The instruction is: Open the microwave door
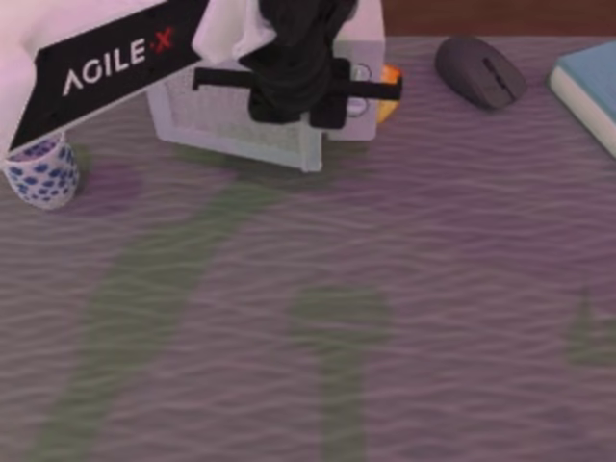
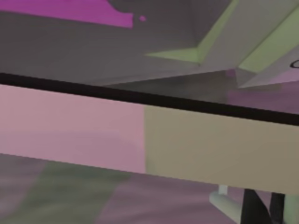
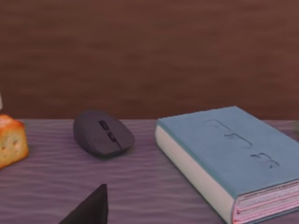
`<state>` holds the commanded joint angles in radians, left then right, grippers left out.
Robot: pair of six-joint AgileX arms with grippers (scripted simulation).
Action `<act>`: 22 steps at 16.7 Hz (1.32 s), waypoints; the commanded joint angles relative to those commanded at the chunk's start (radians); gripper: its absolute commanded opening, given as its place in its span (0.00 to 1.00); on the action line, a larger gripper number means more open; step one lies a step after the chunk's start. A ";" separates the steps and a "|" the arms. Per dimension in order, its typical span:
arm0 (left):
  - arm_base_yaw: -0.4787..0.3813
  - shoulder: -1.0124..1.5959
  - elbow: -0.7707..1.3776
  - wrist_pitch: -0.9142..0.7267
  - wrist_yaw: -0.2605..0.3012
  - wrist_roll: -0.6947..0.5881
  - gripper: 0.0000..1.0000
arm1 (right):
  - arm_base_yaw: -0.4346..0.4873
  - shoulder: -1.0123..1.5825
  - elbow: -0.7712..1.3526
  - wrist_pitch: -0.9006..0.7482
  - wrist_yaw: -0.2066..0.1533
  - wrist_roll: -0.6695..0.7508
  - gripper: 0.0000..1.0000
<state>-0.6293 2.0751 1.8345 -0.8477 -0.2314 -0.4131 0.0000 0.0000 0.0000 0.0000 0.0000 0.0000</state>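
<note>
The pale microwave (image 1: pixel 368 38) stands at the table's far edge, mostly covered by my left arm. The microwave door (image 1: pixel 241 125) with its speckled mesh window is swung a little out from the body, its handle edge nearest the table's middle. My left gripper (image 1: pixel 325 108) reaches down at that edge. In the left wrist view the door (image 2: pixel 210 144) crosses the frame, with the grey cavity beyond it. There the black fingers (image 2: pixel 252 210) are shut on the slim pale handle bar (image 2: pixel 224 201). My right arm is parked outside the top view; only a dark part of its gripper (image 3: pixel 91 210) shows.
A blue-patterned cup (image 1: pixel 43 173) stands at the left under my left arm. Right of the microwave lie an orange bread piece (image 1: pixel 388 94) (image 3: pixel 9 140), a dark computer mouse (image 1: pixel 479 70) (image 3: pixel 103 133) and a blue book (image 1: pixel 587 91) (image 3: pixel 224 149).
</note>
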 joint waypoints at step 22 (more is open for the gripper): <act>0.015 -0.094 -0.140 0.067 0.055 0.106 0.00 | 0.000 0.000 0.000 0.000 0.000 0.000 1.00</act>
<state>-0.6143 1.9815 1.6950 -0.7804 -0.1765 -0.3071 0.0000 0.0000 0.0000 0.0000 0.0000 0.0000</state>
